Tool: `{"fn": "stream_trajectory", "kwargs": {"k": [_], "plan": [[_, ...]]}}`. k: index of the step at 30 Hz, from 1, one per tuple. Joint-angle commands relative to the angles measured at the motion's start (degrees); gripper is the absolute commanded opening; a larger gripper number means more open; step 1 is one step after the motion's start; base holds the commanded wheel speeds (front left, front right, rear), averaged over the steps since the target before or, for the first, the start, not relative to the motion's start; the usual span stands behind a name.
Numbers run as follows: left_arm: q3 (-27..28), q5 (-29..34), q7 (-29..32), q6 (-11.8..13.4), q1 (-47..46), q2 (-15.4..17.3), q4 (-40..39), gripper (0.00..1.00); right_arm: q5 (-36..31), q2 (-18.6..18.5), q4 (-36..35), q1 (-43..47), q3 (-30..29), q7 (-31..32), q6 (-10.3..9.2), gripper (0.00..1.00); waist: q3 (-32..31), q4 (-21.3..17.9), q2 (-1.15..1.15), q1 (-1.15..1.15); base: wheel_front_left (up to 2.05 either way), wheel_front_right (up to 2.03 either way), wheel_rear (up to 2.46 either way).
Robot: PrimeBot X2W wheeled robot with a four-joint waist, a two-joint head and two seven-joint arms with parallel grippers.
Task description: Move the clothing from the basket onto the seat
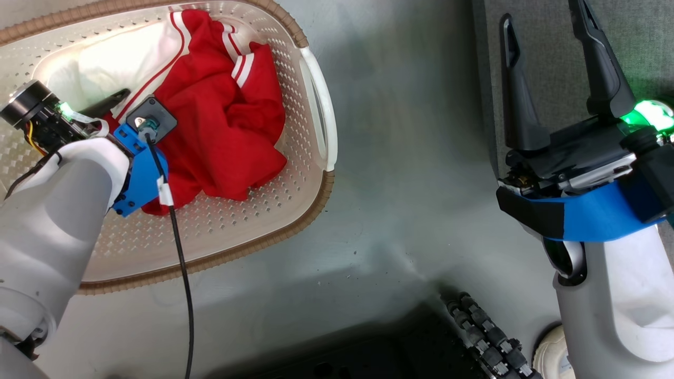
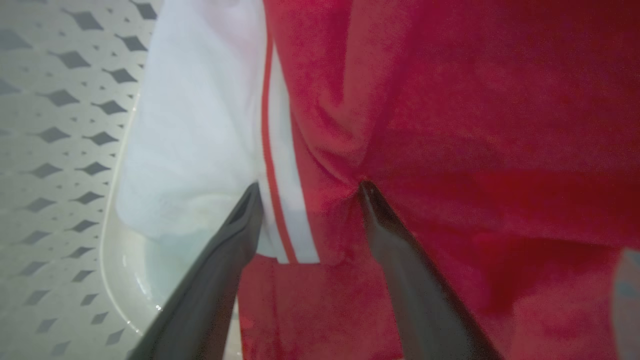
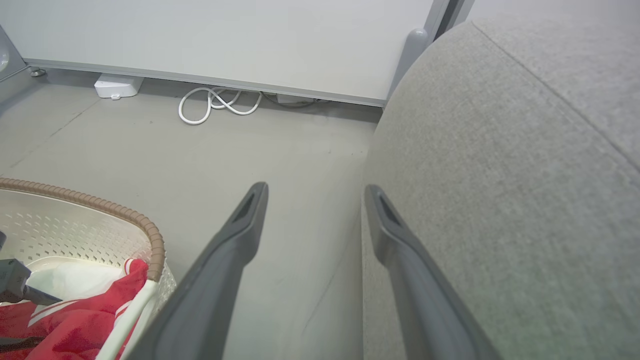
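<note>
Grasp step: left gripper (image 2: 310, 195) spread, tips sunk into red sports garments (image 1: 221, 121) in laundry basket (image 1: 303, 223). Right gripper (image 1: 542, 31) released, empty, beside couch cushion (image 3: 500, 175). Next: clench, then lift clear.

Red clothing (image 1: 221, 121), perhaps two garments, lies crumpled in basket (image 1: 263, 210) near grey seat (image 3: 500, 175).

Clothing (image 1: 221, 121) in basket (image 1: 237, 226), left of seat (image 1: 553, 52)

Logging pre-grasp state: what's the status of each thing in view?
cream-white perforated plastic basket: upright on floor
white-striped bright red soft-fabric clothing: crumpled, inside basket
grey fabric seat cushion: bare where visible
left gripper: open, fingertips on clothing
right gripper: open, holding nothing
</note>
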Motion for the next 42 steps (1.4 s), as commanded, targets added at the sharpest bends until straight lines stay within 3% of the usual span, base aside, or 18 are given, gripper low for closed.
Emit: {"fn": "stream_trajectory", "kwargs": {"k": [1, 2, 3, 4, 5, 21, 42], "plan": [[-0.23, 0.29, 0.18, -0.04, -0.96, -0.16, 0.3, 1.0, 0.48, -0.05, 0.72, 1.21, -0.68, 0.07, -0.01, 1.0, 0.01, 0.05, 0.0, 0.0, 0.0, 0.0, 0.0], [-0.23, 0.01, 0.99, -0.04, -0.89, -0.44, 0.58, 1.0, 0.47, -0.05, 0.68, 1.19, -0.82, 0.07, -0.01, 1.0, 0.04, 0.12, 0.0, 0.0, 0.0, 0.0, 0.0], [-0.23, -0.16, 1.75, -0.04, -1.06, -0.79, 0.9, 0.49, 0.48, -0.05, 0.65, 1.03, -1.0, 0.07, -0.01, 1.0, 0.08, 0.29, 0.0, 0.0, 0.0, 0.0, 0.0], [-0.23, -0.16, 1.75, -0.04, -1.06, -0.79, 0.9, 0.49, 0.48, -0.05, 0.65, 1.03, -1.0, 0.07, -0.01, 1.0, 0.08, 0.29, 0.0, 0.0, 0.0, 0.0, 0.0], [-0.24, 0.09, 1.5, -0.04, -1.45, -1.28, 1.07, 0.0, 0.47, -0.05, 0.62, 0.82, -0.95, 0.07, -0.01, 1.0, 0.08, 0.42, 0.0, 0.0, 0.0, 0.0, 0.0], [-0.24, -0.63, -0.58, -0.05, 0.32, -3.99, 0.14, 0.0, 0.43, -0.17, 1.69, 0.23, -1.52, 0.03, -0.05, 1.0, -2.86, 1.6, 0.0, 0.0, 0.0, 0.0, 0.0], [-0.22, -6.06, -8.37, -0.05, 6.7, -11.06, -6.54, 0.0, 0.26, -2.82, 6.53, 2.66, -2.74, 0.02, -0.02, 1.0, -18.77, 8.5, 0.0, 0.0, 0.0, 0.0, 0.0]]}}
